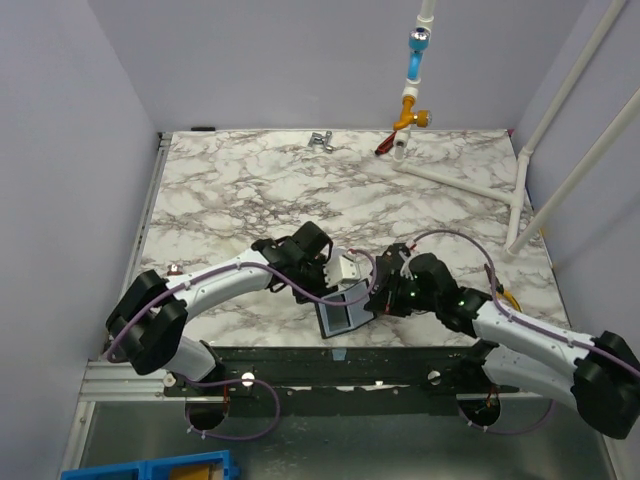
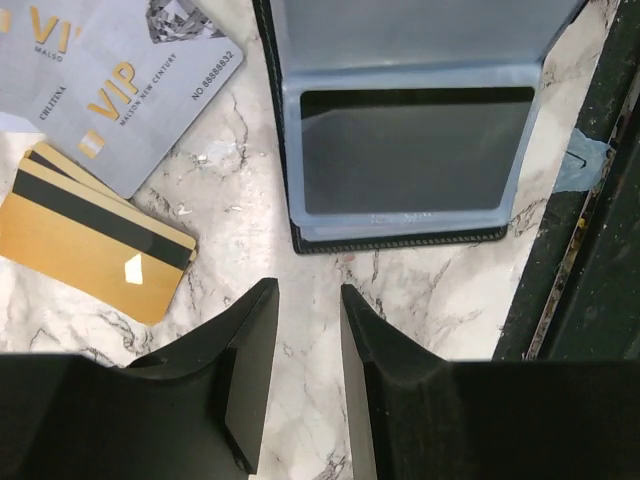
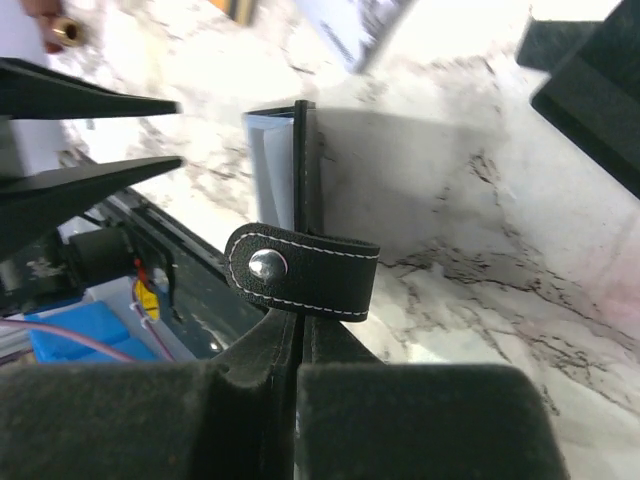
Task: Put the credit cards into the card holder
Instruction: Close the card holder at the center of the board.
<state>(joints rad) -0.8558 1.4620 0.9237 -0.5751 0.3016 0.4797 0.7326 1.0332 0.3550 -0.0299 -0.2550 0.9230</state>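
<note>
Two arms meet over the middle of the marble desk (image 1: 250, 190), close to its near edge. The card holder (image 2: 410, 150) sits there, opened. One leaf lies flat on the marble with its bluish-grey lining and a dark pocket window facing up, and the other leaf stands up from it.

The right hand (image 3: 297, 325) is clenched on the edge of that raised leaf, fingers pressed tight against it. The clasp tab (image 3: 300, 272), with its metal snap (image 3: 264, 263), curls across just beyond the fingertips.

The left hand (image 2: 308, 292) hangs over bare marble just beside a corner of the flat leaf. It is released, with a narrow gap between its two fingers and nothing in it.

Outside the holder, on its far side, two grey-blue cards (image 2: 140, 90) and two gold-tan cards (image 2: 90, 245) lie flat on the desk. The upper grey-blue one shows gold VIP lettering and a printed number. The upper gold-tan one has its dark stripe up and a small pale mark near one corner. The two colours meet at their edges, and I cannot tell which lies on top.

A strip of blue tape (image 2: 585, 160) sticks to the dark rail (image 2: 600, 260) along the desk's near edge. At the far edge stands a white pipe with a blue and orange fitting (image 1: 412, 95).
</note>
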